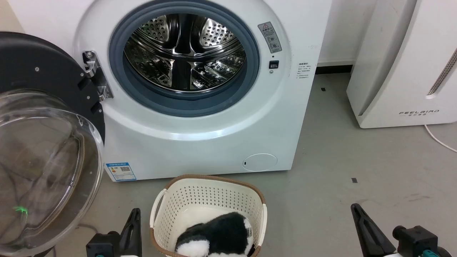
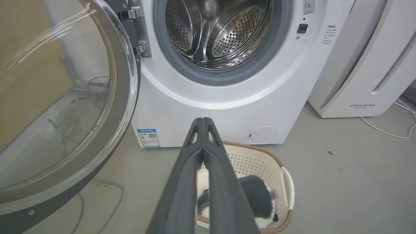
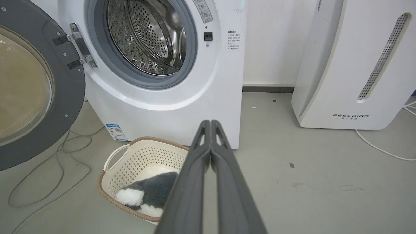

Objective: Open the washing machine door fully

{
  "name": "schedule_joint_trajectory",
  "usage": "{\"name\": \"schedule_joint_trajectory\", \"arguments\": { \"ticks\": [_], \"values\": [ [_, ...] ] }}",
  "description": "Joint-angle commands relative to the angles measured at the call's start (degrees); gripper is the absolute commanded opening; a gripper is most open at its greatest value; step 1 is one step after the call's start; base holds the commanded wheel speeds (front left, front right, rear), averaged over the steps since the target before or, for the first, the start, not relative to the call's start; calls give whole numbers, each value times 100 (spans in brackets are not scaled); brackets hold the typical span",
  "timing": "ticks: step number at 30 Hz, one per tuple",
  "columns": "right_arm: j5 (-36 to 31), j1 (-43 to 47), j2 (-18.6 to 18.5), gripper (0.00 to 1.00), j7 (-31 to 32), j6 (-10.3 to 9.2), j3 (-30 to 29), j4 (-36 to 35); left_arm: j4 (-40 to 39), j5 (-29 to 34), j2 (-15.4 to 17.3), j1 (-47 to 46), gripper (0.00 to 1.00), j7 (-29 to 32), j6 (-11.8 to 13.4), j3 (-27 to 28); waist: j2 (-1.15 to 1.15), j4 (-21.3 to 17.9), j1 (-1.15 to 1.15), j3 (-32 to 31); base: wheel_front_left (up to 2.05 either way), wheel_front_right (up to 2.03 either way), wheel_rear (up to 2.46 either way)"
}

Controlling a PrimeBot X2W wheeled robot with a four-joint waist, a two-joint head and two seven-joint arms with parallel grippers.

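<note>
The white washing machine (image 1: 200,142) stands ahead with its grey gasket and steel drum (image 1: 184,53) exposed. Its round black door (image 1: 43,157) with the bulging clear glass bowl is swung wide to the left on its hinge (image 1: 95,76); the door (image 2: 61,107) also fills the left of the left wrist view, and its matte inner rim (image 3: 70,107) shows in the right wrist view. My left gripper (image 1: 134,214) sits low at the bottom left, shut and empty, fingertips (image 2: 202,121) together. My right gripper (image 1: 355,208) sits low at the bottom right, also shut, fingertips (image 3: 210,123) touching. Neither touches the door.
A cream laundry basket (image 1: 210,192) with a brown rim stands on the floor before the machine, holding a black-and-white plush item (image 1: 217,235). A white FEELBIRD appliance (image 1: 403,64) stands to the right with a white cable (image 1: 437,139). Cables (image 3: 48,162) lie under the door.
</note>
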Motion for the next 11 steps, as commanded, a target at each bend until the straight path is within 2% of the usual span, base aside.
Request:
{"name": "schedule_joint_trajectory", "arguments": {
  "ticks": [1,11],
  "values": [
    [-75,-116,2,0,-10,0,-8,33,8,59,-27,-98,0,3,-32,34,0,6,0,1,0,0,0],
    [-131,-205,4,0,-18,-1,-22,99,23,146,-71,-170,0,35,-91,88,0,42,0,7,0,0,0]
  ]
}}
